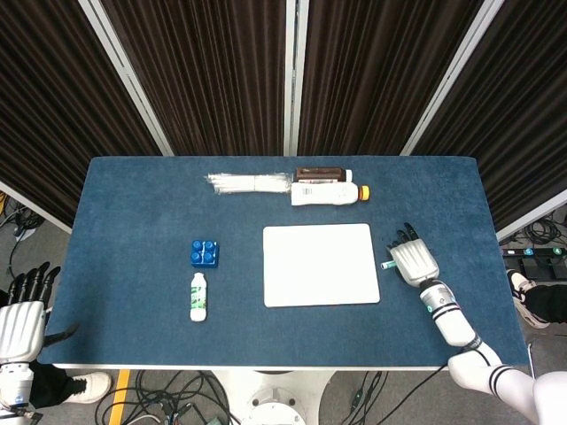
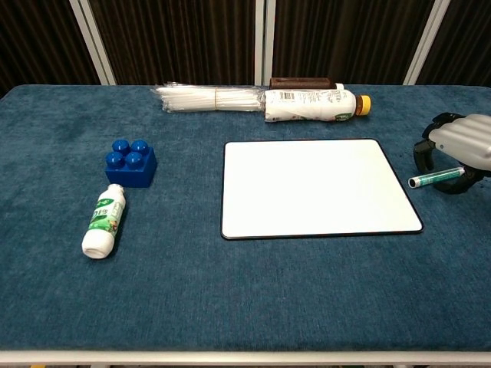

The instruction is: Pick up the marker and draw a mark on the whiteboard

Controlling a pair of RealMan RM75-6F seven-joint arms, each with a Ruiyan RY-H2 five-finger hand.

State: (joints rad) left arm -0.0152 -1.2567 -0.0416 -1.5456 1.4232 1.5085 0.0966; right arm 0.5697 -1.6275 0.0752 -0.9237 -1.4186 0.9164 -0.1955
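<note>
The green-and-white marker (image 2: 436,178) lies flat on the blue cloth just right of the whiteboard (image 2: 318,186). My right hand (image 2: 462,146) arches over the marker's right end, with dark fingers (image 2: 423,150) curving down on either side of it; the marker still rests on the table. From the head view the right hand (image 1: 413,261) covers most of the marker (image 1: 387,264), so only its left tip shows beside the whiteboard (image 1: 321,264). My left hand (image 1: 22,320) hangs off the table's near-left corner, fingers apart and empty.
A blue brick (image 2: 131,162) and a small white bottle (image 2: 103,221) lie at the left. Along the far edge are a bundle of straws (image 2: 207,98), a large white bottle (image 2: 311,105) and a brown bottle (image 2: 301,82).
</note>
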